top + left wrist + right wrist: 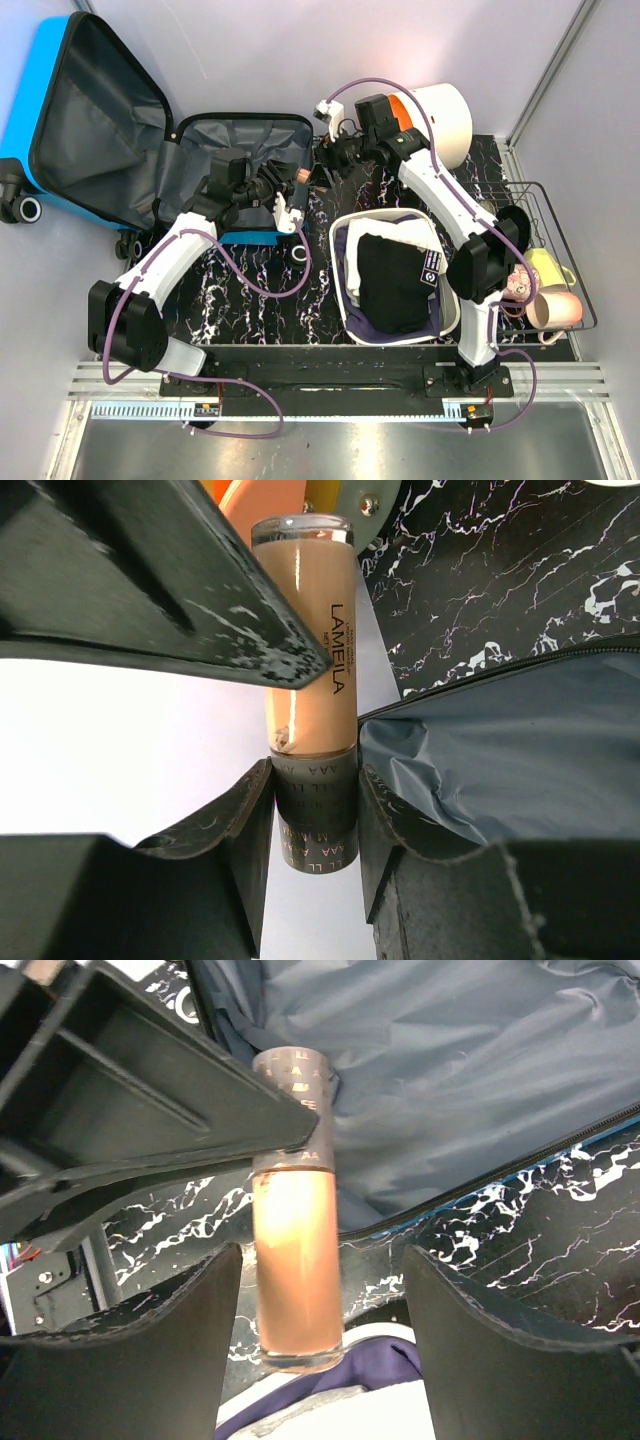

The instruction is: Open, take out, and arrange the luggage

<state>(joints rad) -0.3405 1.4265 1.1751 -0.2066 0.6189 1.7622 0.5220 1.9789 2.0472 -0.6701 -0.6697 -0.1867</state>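
The luggage (100, 120) lies open at the far left of the desk (260, 300). The foundation bottle (305, 650) is clamped by its dark cap in the left fingers (245, 825). The right fingers (470, 1305) stand apart around its glass end. A firm right-hand grip should be confirmed before release.

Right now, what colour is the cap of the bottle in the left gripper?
The cap is dark grey with faint lettering, clearest in left wrist view.
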